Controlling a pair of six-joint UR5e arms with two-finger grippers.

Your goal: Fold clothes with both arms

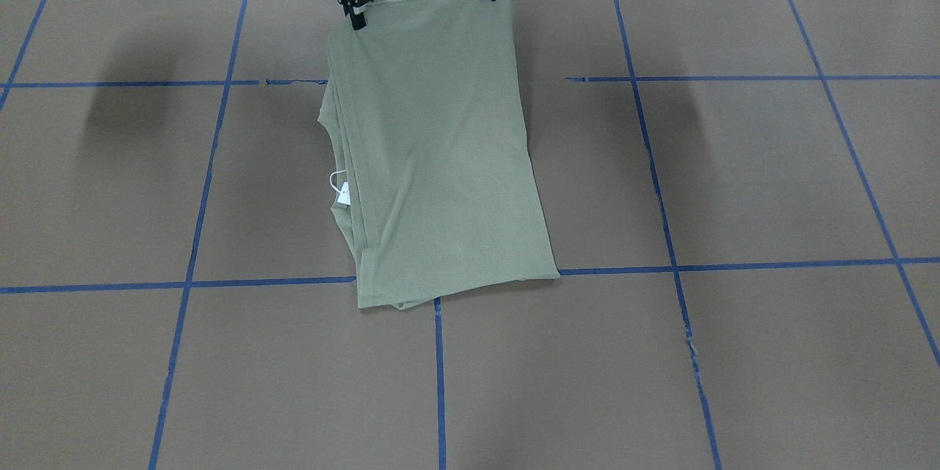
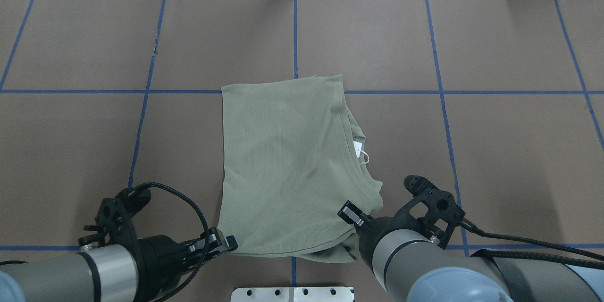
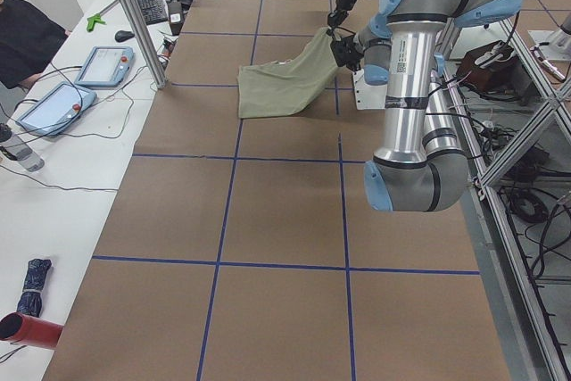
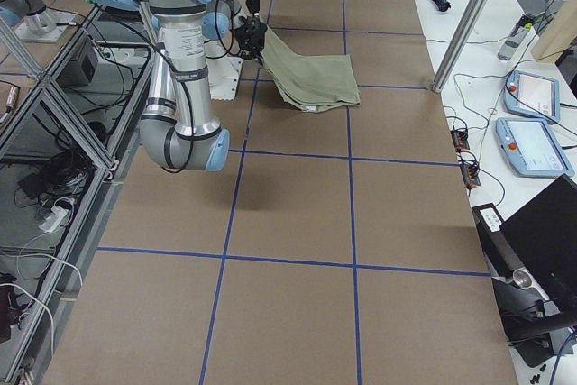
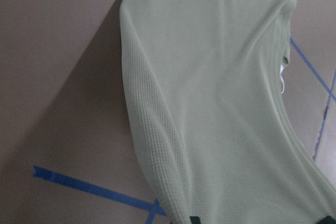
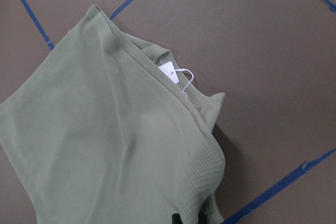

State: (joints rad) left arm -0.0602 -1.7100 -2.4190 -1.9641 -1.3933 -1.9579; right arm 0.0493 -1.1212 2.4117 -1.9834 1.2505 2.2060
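One sage-green shirt [image 2: 288, 165] lies folded into a long panel mid-table [image 2: 495, 151], its far end flat and its near edge lifted toward the robot. Two grippers hold it: the left gripper [image 2: 227, 242] is pinched tight on one near corner and the right gripper [image 2: 351, 214] on the other. One white hang tag [image 2: 359, 147] peeks from the layered edge on the right gripper's side.

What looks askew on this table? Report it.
The shirt is folded unevenly. On the side near the right claw, stepped lower layers and a white tag poke out past the top layer. The side by the left claw looks flush.
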